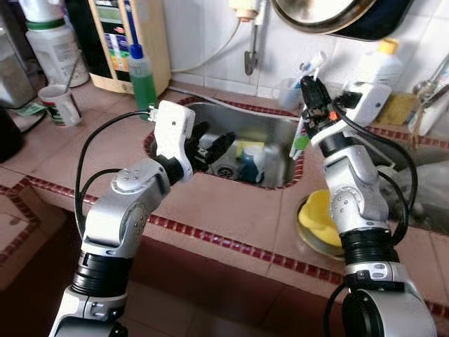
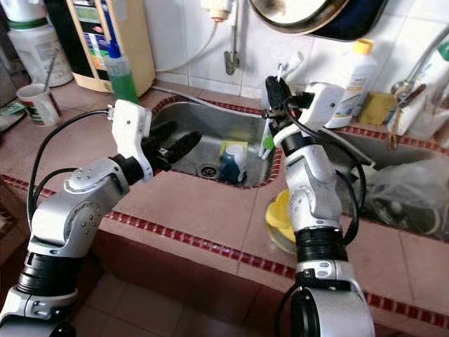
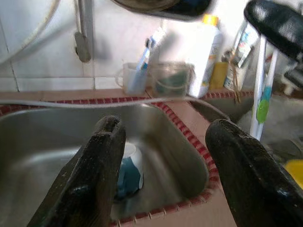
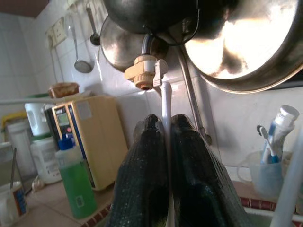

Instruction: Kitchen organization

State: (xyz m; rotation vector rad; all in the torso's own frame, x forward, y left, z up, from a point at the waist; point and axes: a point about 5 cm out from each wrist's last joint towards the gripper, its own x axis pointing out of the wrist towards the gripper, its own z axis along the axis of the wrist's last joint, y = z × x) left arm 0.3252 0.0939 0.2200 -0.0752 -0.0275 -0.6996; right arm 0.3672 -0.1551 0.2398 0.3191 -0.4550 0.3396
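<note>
White two-pronged utensil sits pinched in the right gripper at upper centre-right. Left gripper hangs wide open, empty, above the sink. Likely next: carrying it to the cup.

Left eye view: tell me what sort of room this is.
Most likely a home kitchen: a steel sink set in a tiled counter, pans hanging on the wall, and a green soap bottle.

Two silver arms with rounded jointed housings, ribbed black rings at the forearms, white wrist blocks, looping black cables, long black jaws, small orange mark near the right wrist
</note>
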